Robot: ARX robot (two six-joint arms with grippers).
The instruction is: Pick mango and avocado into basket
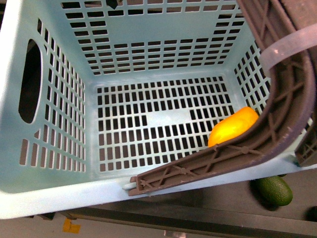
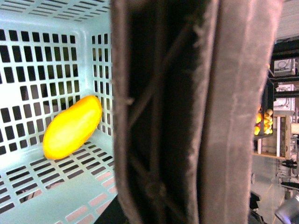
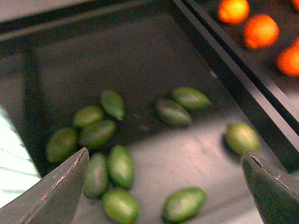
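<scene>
Mango [image 1: 233, 126], smooth, glossy yellow-orange and oval, lies on the slotted floor of the teal basket [image 1: 59, 198], at right of the front frame, partly behind the brown handle [image 1: 277, 119]. Avocado [image 1: 274, 190], dark green, lies outside, lower right. Right gripper [image 3: 163, 151]: jaws apart, empty, above loose green avocados [image 3: 98, 134]. Left jaws unseen.

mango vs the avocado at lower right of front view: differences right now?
Colour: the mango is yellow-orange, the avocado is dark green.
Place: the mango lies inside the basket, on its slotted floor by the right wall. The avocado lies outside it, on the dark surface past the near rim.
Shared: both are smooth ovals lying on their sides.
</scene>
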